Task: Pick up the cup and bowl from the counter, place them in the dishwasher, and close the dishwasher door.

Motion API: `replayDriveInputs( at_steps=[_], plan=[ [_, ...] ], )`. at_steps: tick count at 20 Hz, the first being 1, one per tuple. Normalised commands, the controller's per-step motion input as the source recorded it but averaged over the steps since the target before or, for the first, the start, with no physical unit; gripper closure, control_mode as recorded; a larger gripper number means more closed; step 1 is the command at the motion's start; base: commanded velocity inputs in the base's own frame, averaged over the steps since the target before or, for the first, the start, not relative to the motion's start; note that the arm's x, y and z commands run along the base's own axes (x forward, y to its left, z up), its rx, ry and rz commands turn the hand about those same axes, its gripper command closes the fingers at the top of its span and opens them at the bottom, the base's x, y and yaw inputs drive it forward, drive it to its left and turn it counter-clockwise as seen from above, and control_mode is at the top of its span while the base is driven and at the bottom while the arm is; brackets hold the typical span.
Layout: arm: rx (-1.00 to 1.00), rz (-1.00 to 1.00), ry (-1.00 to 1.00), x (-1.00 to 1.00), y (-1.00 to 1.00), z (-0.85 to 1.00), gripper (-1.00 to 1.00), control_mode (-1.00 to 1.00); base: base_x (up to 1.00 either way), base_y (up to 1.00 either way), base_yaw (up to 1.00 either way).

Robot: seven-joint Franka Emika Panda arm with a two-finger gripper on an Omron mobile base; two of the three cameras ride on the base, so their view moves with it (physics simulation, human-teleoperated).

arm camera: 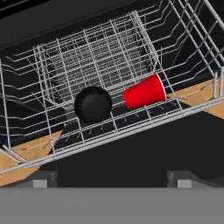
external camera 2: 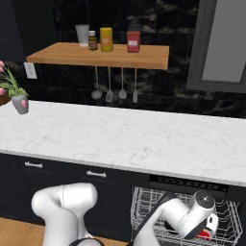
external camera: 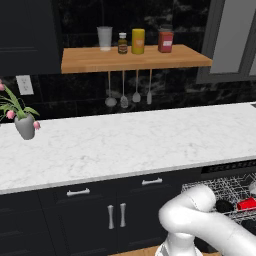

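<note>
Looking past the gripper [arm camera: 113, 181], keeping both jaws wide apart and holding nothing. Hanging just above the wire rack [arm camera: 109, 65] of the dishwasher [external camera 2: 188, 184]. Seeing the cup [arm camera: 144, 92] lying on its side in that rack, with its wide mouth pointing away from the bowl [arm camera: 92, 104]. Seeing the bowl sitting upside down just beside the cup, nearly touching it. Finding neither of them on the counter [external camera: 125, 145]. Taking the dark flat panel under the rack for the dishwasher door [arm camera: 131, 153], lying dropped down and open. Judging both things already put away, leaving only the door to shut.

Doing that well:
- Lifting the hand up and back first, getting clear of the wires without bumping the cup.
- Going down low and getting under the front edge of the door.
- Pushing up slowly near the middle, not at a corner, to avoid twisting it.
- Watching the pulled-out rack, probably needing to slide back in first.
- Pushing on until sitting flat with the dark cabinets [external camera: 115, 210].
</note>
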Motion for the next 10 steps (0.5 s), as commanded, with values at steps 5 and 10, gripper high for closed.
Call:
replayDriveInputs(
  at_steps=[5, 10],
  plan=[
    [0.0, 0.0, -0.01, -0.21, -0.03, 0.04, -1.0, -1.0, 0.0, 0.0, 0.0],
    [0.0, 0.04, -0.13, -0.46, 0.0, 0.0, -1.0, -1.0, 0.0, 0.0, 0.0]
  ],
)
